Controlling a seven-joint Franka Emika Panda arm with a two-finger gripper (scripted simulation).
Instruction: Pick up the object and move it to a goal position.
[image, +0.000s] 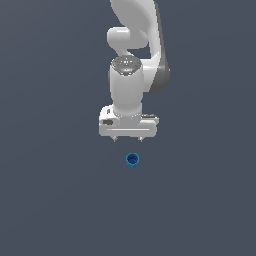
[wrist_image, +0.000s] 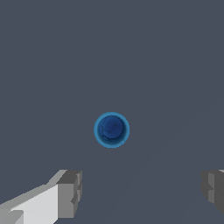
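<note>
While the arm's upper links run off the frame edge, the gripper (image: 128, 139) hangs with jaws wide and empty.

Only stub fingertips (wrist_image: 70, 192) show, the far one cropped. At six o'clock of the gripper in the exterior view sits the blue cup (image: 132, 160), apart from it, alone on the plain grey floor (image: 50, 200); nothing blocks it.

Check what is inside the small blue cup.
The small bright blue round cup shows only a darker blue hollow, nothing in it. What lies beneath its base is covered. The open white claw is apart from it.
</note>
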